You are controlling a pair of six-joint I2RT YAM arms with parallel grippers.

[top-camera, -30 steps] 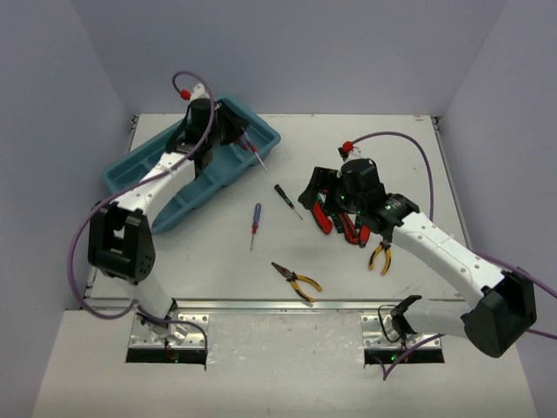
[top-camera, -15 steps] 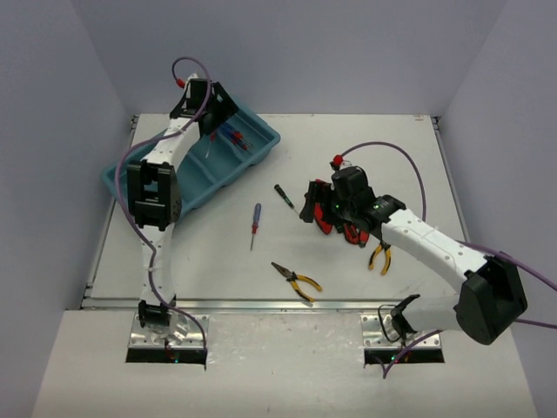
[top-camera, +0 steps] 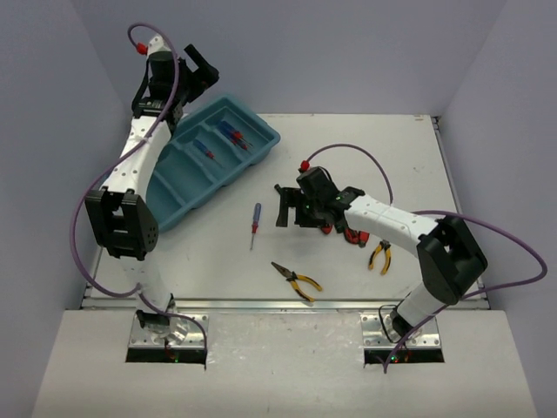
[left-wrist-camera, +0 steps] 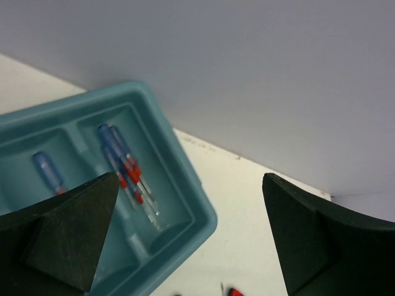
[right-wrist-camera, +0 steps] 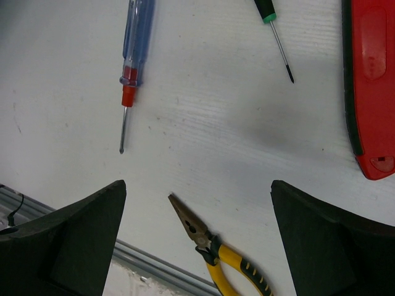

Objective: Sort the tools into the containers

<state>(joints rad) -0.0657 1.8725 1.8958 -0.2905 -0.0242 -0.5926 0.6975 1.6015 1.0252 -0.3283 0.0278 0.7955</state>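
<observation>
Teal tray (top-camera: 265, 148) holds blue screwdrivers (left-wrist-camera: 126, 166) in 2 compartments; left end effector (top-camera: 198, 71) hangs wide and empty above it. Right end effector (top-camera: 291, 209), wide too, hovers over bare surface to the right of a blue screwdriver (right-wrist-camera: 137, 37); next, probably: move away to the right.

White table (top-camera: 396, 131), pale lilac walls (top-camera: 348, 52)

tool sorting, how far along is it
Done: several blue screwdrivers lie in the tray's end compartment, one more blue screwdriver in the next. In hand: nothing; the left gripper and right gripper hang open and empty. Left on the table: a loose blue screwdriver, a green-handled screwdriver, two yellow pliers and red pliers partly under the right arm.
</observation>
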